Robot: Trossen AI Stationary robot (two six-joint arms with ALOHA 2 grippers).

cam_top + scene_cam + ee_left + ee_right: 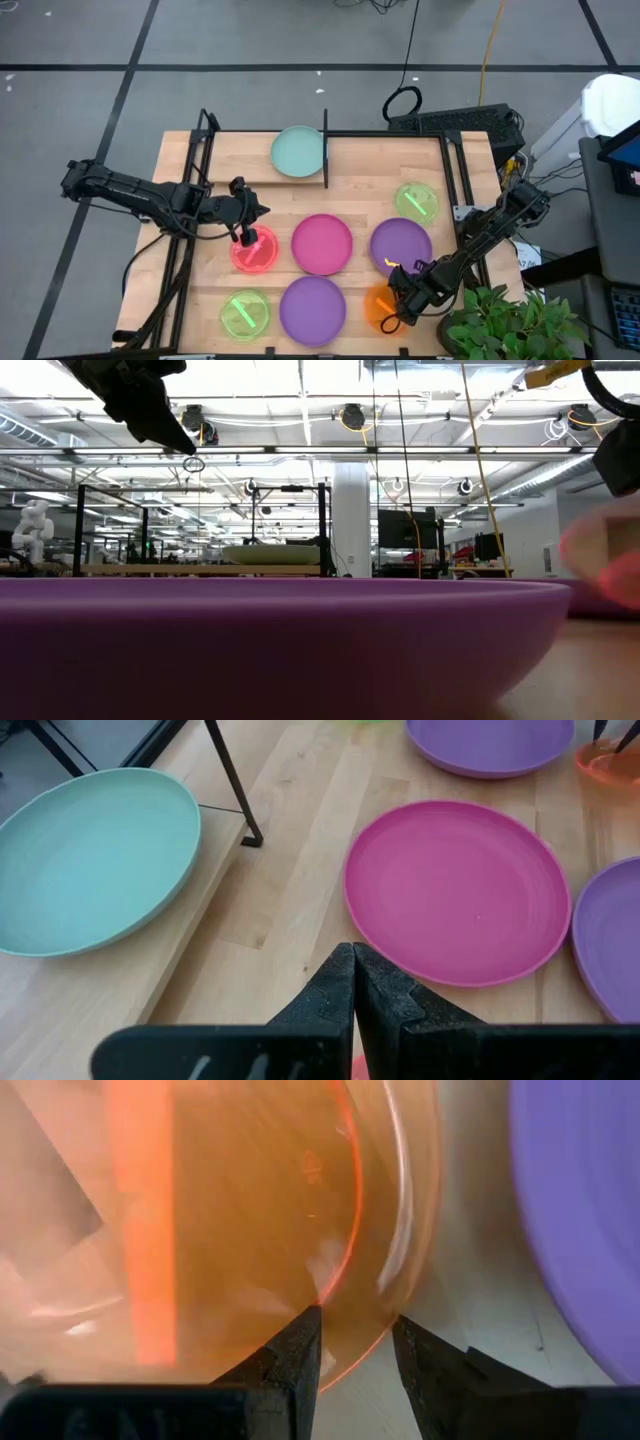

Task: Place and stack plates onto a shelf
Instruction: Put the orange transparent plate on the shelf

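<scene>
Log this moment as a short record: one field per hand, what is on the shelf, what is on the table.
left hand: shut, empty, over the red plate
right hand: fingers either side of the orange plate rim
shelf: holds one pale teal plate
table: magenta plate, two purple plates, two neon-green plates, plus the red and orange ones
</scene>
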